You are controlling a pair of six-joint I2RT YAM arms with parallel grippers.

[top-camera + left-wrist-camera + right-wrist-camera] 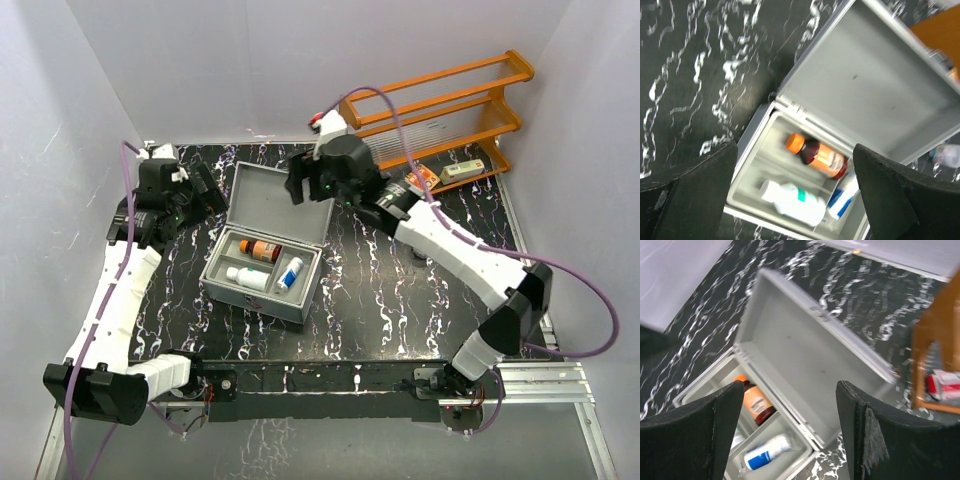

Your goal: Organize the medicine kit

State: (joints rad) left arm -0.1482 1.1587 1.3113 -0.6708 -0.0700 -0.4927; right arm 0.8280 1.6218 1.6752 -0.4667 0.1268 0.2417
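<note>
The left gripper (795,167) hangs empty with fingers spread beside the open grey plastic medicine case (258,298) on the black marbled table (380,300). Inside lie an orange-capped brown bottle (262,248), a white bottle (247,277) and a blue-and-white tube (290,273). The right gripper (790,405), likewise spread, hangs above the raised grey lid (280,200).

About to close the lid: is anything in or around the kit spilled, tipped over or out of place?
Nothing looks spilled or damaged. The amber bottle, white bottle and blue-and-white tube lie on their sides inside the open kit. Several items sit outside it, some on the orange rack.
</note>
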